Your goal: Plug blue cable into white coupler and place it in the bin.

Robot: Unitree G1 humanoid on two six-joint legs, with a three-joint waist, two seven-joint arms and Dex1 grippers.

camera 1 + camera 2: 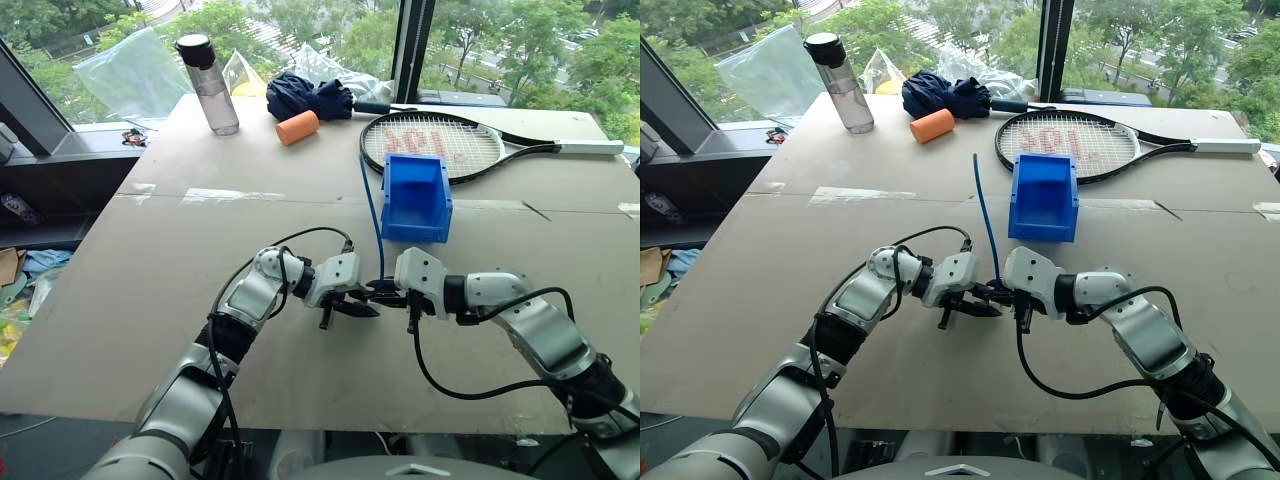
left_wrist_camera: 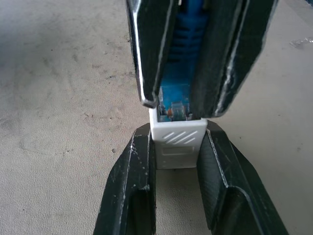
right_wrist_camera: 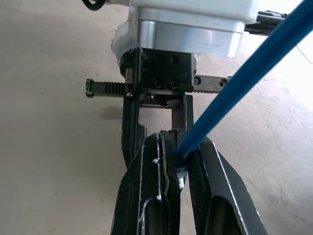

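Your left gripper and right gripper meet tip to tip above the near middle of the flat beige table. The left one is clamped on the tiny white rectangular plastic coupler; the right one is pinched on the plug end of the thin blue network cable. In the left eye view, the cable rises from the grippers and runs away toward the far side, passing just left of the small bright blue plastic bin, which sits on the table beyond the grippers with its open front toward the near side. Farther off lie a black-framed tennis racket, an orange foam cylinder, a dark blue bundled cloth and a clear plastic water bottle with a black cap, upright at the far left.

In the left wrist view, your two black fingers squeeze the coupler's sides; the cable's clear plug is touching the coupler's open socket, held between the opposing fingers.

In the right wrist view, the blue cable leaves your closed fingertips at a slant, with the left gripper's body facing you.
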